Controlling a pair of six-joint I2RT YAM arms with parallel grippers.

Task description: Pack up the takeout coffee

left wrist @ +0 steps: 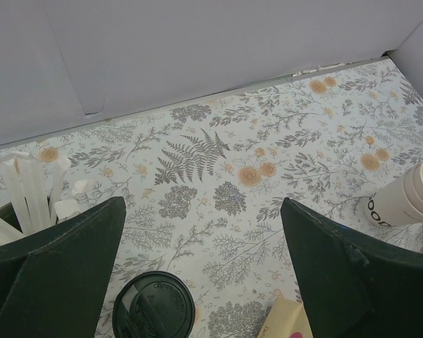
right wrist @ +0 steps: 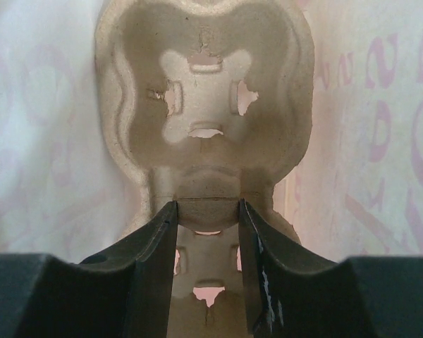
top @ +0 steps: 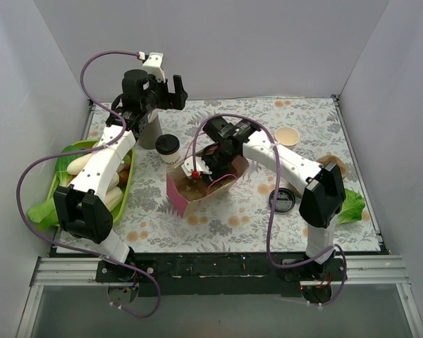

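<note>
Overhead view of a table [top: 254, 225] covered with a floral cloth. The takeout coffee [top: 168, 146] is standing upright with its long axis vertical, just left of the open paper bag [top: 180, 201] and not touching it. The left gripper [top: 170, 95] is hovering above and just beyond the cup, its jaws spread wide and empty. In its wrist view the cup's black lid [left wrist: 154, 308] is showing at the bottom edge, between the fingers and closer to the arm's base than the fingertips. The left arm is clearly the nearer one, and it is probably going to need to draw back and down to straddle the cup.

The right gripper [top: 210, 163] is reaching inside the bag, pinching the middle ridge of a pulp cup carrier [right wrist: 123, 105]. White sticks [left wrist: 28, 190] are standing just left of the cup, and a stack of cream cups [top: 287, 136] is sitting well to the right. A loose flat lid [top: 282, 201] is lying near the right arm — that arm itself is crowding the bag's mouth.
</note>
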